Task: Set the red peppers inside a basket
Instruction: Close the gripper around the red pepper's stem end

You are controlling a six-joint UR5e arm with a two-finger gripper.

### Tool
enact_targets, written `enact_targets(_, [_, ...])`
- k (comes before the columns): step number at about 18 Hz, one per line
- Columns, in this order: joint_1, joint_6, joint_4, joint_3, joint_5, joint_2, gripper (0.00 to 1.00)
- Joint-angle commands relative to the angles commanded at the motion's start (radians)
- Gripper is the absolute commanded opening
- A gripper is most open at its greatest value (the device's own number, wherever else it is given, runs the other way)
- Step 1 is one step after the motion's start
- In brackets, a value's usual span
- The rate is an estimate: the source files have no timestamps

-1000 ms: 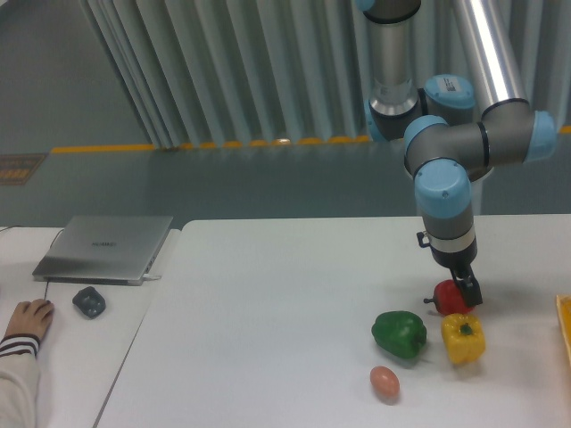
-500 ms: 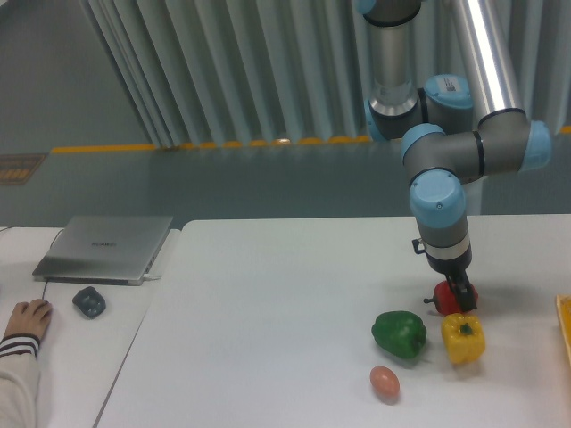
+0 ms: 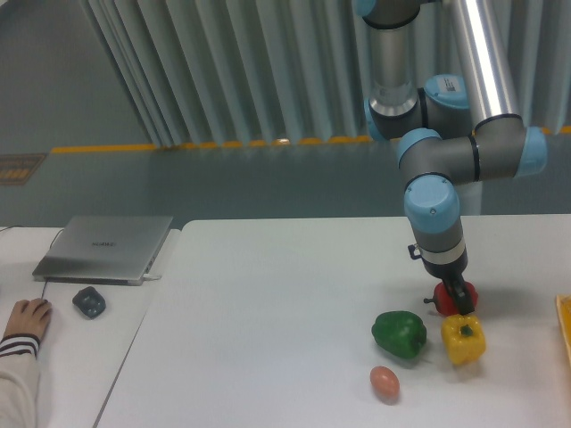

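The end effector (image 3: 461,301) sits down on the red pepper (image 3: 449,297), behind the yellow pepper (image 3: 463,339).

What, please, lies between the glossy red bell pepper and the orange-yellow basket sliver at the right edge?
Only bare white table separates the red pepper from the basket in the fixed camera view.

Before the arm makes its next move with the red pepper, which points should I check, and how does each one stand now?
1. Pincer is down at the red pepper: ok.
2. Pincer is firmly closed on the pepper: cannot tell.
3. Yellow pepper sits very close in front of the red one and may be bumped: not ok.
4. Green pepper and egg stand apart from the pincer: ok.
5. Basket is only a sliver at the right edge, its inside unseen: cannot tell.
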Motion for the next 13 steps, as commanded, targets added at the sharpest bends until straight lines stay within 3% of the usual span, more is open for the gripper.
enact_targets(5, [0.0, -0.002, -0.006, 0.011, 0.005, 0.002, 0.55])
enact_targets(10, [0.003, 0.002, -0.017, 0.021, 0.005, 0.012, 0.49])
enact_targets(13, [0.003, 0.0, -0.018, 0.021, 0.005, 0.012, 0.39])
